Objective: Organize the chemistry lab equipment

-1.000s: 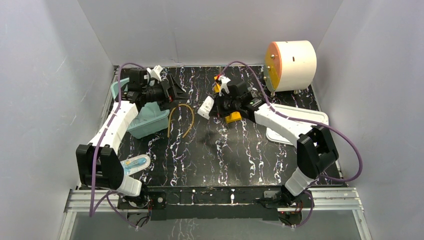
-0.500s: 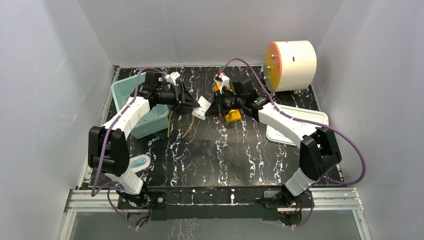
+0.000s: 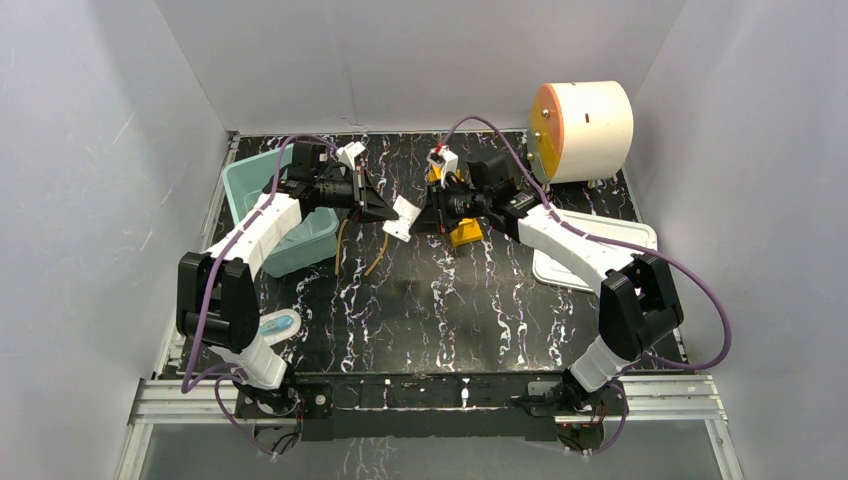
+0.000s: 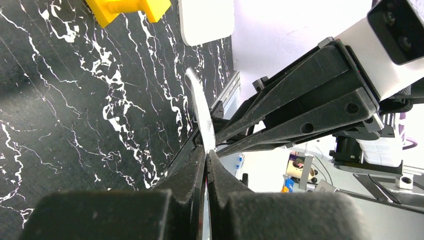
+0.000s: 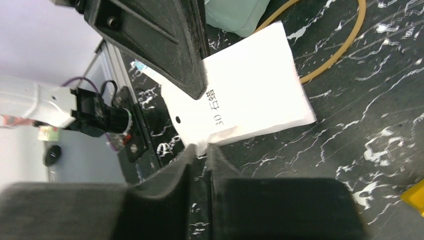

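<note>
A white packet [image 5: 250, 95] hangs above the black marbled table [image 3: 440, 310], a little toward 12 o'clock from the table's middle, held between the 2 arms. The left gripper [image 4: 206, 150] reaches in from 9 o'clock, its jaws pressed together on the packet's near edge, which its own camera sees edge-on as a thin curved strip. The right gripper [image 5: 200, 150] comes in from 3 o'clock and pinches a corner of the packet on the opposite side. The packet's face is printed with 30 and 2 characters.

From above, the amber tube [image 3: 380, 252] lies curved on the table at 7 o'clock of the packet, beside the teal bin [image 3: 300, 250] at the table's 10 o'clock. The yellow rack [image 3: 465, 236] sits just at 3 o'clock of the packet, under the right wrist. A white tray [image 3: 630, 237] lies at 3 o'clock and a white drum [image 3: 585, 130] at 1 o'clock.
</note>
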Controlling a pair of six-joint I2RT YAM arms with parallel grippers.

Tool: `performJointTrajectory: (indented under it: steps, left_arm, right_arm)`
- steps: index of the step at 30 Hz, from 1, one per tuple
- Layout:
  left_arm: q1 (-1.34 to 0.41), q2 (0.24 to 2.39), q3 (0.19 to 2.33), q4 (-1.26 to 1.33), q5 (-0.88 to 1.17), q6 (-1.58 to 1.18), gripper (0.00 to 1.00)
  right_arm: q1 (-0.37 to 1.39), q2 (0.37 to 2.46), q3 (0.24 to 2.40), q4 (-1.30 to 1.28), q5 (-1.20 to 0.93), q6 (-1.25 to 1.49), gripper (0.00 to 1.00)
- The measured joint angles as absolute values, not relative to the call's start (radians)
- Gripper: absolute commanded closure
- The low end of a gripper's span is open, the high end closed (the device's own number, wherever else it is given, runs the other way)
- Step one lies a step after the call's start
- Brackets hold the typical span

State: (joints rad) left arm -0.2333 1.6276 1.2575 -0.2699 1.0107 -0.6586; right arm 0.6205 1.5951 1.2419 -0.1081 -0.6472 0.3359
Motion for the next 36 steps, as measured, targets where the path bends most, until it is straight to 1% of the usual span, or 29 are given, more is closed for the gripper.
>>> performJointTrajectory:
  steps: [1,3,4,6,10,15,20,24,26,31,36]
  left_arm:
    - [-0.233,1.628,1.258,-0.268,1.008,-0.659,1.0]
    - [-0.233,1.626,1.259,-0.27,0.992,-0.655,1.0]
    - [-0.233,1.626,1.265,-0.278,0.977,-0.649,1.0]
    - [-0.233,1.626,1.293,-0.312,0.935,-0.627,1.0]
    - [-0.222,1.621,1.385,-0.402,0.805,-0.571,1.0]
    - [-0.161,1.566,1.489,-0.528,0.545,-0.509,1.0]
    - [-0.088,1.509,1.555,-0.623,0.28,-0.49,1.0]
    - [-0.034,1.488,1.57,-0.662,0.149,-0.491,1.0]
    - [-0.009,1.489,1.57,-0.675,0.117,-0.491,1.0]
    - [0.058,1.517,1.551,-0.682,0.113,-0.467,1.0]
    - [0.121,1.598,1.524,-0.691,0.109,-0.405,1.0]
  right_arm:
    - [0.619,1.595,1.242,-0.109,-0.647,0.333,0.56]
    - [0.613,1.595,1.242,-0.11,-0.643,0.329,0.42]
    - [0.609,1.595,1.242,-0.11,-0.638,0.327,0.39]
    - [0.6,1.593,1.242,-0.11,-0.622,0.318,0.36]
    - [0.58,1.565,1.241,-0.125,-0.573,0.303,0.34]
    - [0.566,1.52,1.241,-0.129,-0.53,0.284,0.34]
    - [0.565,1.517,1.241,-0.139,-0.503,0.281,0.34]
    - [0.565,1.518,1.241,-0.14,-0.491,0.281,0.34]
    - [0.565,1.522,1.241,-0.14,-0.486,0.281,0.34]
    - [0.565,1.553,1.241,-0.144,-0.477,0.281,0.33]
    - [0.565,1.571,1.242,-0.162,-0.472,0.281,0.33]
